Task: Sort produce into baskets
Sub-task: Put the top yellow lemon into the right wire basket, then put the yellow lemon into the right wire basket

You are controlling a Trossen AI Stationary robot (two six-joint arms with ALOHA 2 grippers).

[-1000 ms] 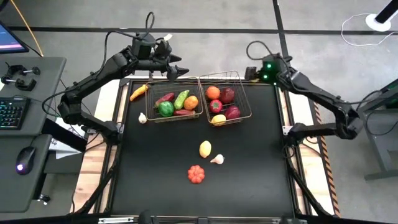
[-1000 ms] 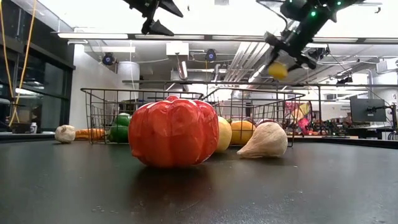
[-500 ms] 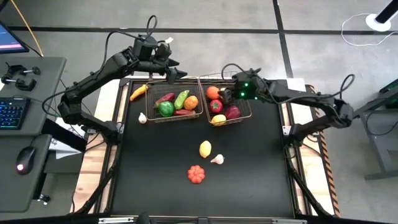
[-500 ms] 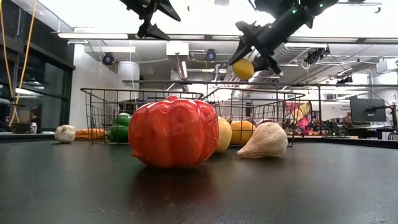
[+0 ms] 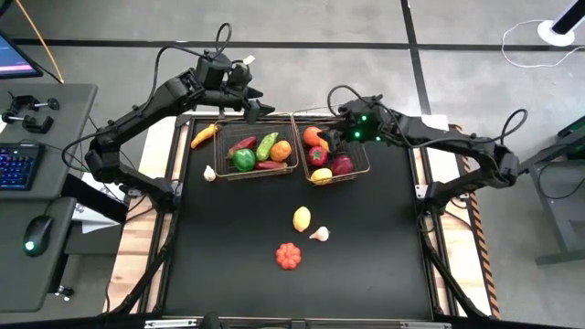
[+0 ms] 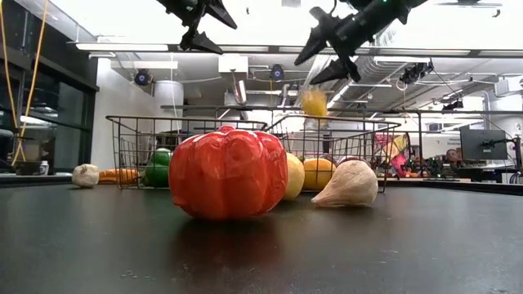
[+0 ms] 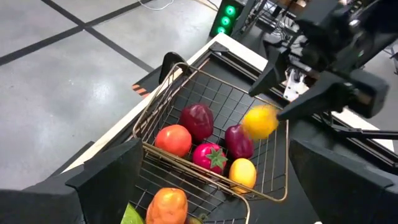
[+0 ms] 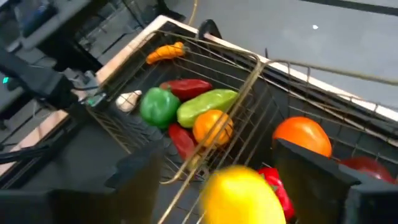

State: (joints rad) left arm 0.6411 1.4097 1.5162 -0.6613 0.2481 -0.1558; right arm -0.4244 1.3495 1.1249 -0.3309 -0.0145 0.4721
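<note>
My right gripper [image 5: 332, 137] hangs open above the right wire basket [image 5: 362, 146]. A yellow lemon [image 6: 315, 104] is in the air just below its spread fingers, touching neither; it shows blurred in the left wrist view [image 7: 260, 121] and the right wrist view [image 8: 242, 196]. The right basket holds an orange, a tomato, dark red fruits and a lemon. My left gripper [image 5: 260, 102] is open and empty, high over the far edge of the left basket [image 5: 259, 118], which holds peppers, a cucumber and an orange.
Loose on the black table: a lemon [image 5: 302, 218], a garlic [image 5: 319, 234] and a red ribbed tomato [image 5: 289, 256] near the middle, another garlic [image 5: 209, 174] and an orange piece [image 5: 204, 135] left of the left basket.
My right gripper has carried the lemon from beyond the right basket's far right corner toward the table's left, over that basket. It has then opened, and the lemon has dropped clear of the fingers and is falling toward the basket.
</note>
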